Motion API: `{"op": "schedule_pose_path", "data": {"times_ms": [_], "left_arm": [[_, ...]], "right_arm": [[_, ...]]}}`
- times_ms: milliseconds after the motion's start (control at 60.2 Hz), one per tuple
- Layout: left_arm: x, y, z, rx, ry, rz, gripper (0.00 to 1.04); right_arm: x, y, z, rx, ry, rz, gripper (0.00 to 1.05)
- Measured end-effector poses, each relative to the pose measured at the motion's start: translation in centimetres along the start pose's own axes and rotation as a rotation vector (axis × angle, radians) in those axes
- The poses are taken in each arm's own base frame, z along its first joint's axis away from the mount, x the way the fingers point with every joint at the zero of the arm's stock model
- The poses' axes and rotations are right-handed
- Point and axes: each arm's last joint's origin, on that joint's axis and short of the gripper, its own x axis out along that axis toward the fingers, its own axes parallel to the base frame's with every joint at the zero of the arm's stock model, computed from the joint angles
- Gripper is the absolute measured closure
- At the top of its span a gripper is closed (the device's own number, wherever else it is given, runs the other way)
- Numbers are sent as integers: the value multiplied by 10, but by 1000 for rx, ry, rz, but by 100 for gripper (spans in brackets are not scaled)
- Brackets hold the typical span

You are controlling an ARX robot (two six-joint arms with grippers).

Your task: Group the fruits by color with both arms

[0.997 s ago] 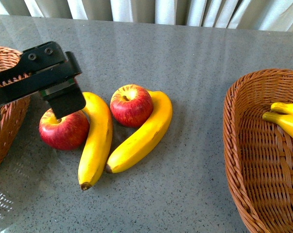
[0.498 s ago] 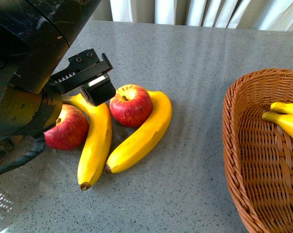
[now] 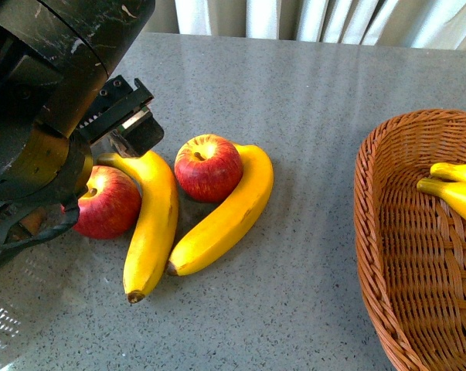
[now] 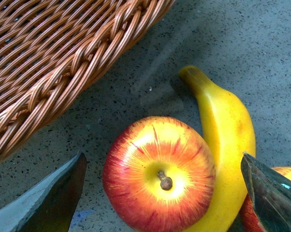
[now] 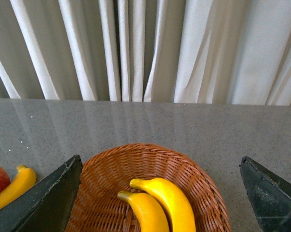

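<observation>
One apple (image 3: 113, 205) partly behind left arm (image 3: 39, 124)

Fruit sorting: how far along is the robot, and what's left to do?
Done: two bananas lie in the right basket. In hand: the left hand hangs open over the left apple, gripping nothing yet. Left: that apple, the second apple and two loose bananas lie unsorted on the table.
</observation>
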Motion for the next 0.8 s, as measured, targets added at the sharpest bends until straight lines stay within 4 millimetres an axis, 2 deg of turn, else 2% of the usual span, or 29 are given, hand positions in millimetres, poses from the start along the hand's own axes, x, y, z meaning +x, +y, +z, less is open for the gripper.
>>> {"op": "schedule_pose_path", "data": {"times_ms": [233,798], "left_arm": [[8,3,1,-38,13,31,9],[22,-2,-9,-38,67,36,9]], "right_arm": [[0,0,0,0,0,0,9],[0,0,0,0,0,0,9]]}}
